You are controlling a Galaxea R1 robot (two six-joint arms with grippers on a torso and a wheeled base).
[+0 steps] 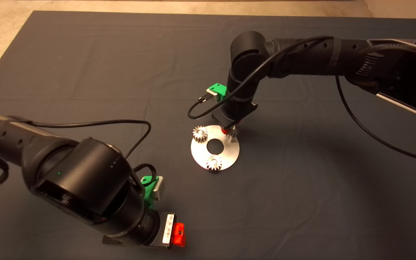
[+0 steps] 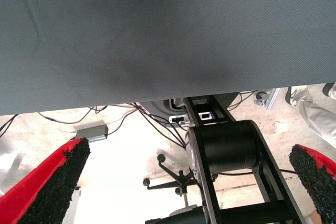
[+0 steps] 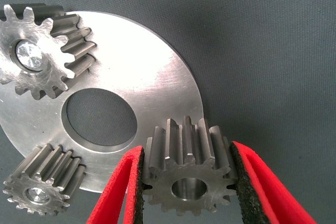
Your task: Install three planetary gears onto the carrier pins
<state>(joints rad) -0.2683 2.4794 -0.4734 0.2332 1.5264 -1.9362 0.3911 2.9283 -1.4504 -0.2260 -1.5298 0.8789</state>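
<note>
Parked at lower left over the mat [image 1: 67, 65], well apart from the work: left end effector [image 2: 184, 182], fingers [image 2: 55, 182] spread wide and holding nothing; floor, cables and a black frame showing past the mat's edge in its wrist view. No part for it in this step.

Further right, near mid-mat: disc [image 1: 229, 153], flat, large hole in the middle. Two gears already seated, one at the far left rim [image 1: 200, 134], one at the near rim [image 1: 214, 162], each with its pin end [image 3: 29, 56] bright in the bore.

Right again, at the disc's far right rim: right end effector [image 3: 186, 182], closed on the third gear [image 3: 186, 174], pads gripping the toothed flanks, bore showing dark and open. Third pin not visible, hidden under gear and fingers; whether the bore has met it, impossible to say.

For doing this well, by judgement: keep the gear's axis square to the disc, since a tilted bore would likely bind on the pin. Centre bore over pin before descending. Lower slowly; avoid dragging sideways, which could shift the loose disc. Release only once the gear sits flat like its two neighbours, then lift straight up so the pads do not pull it off again.
</note>
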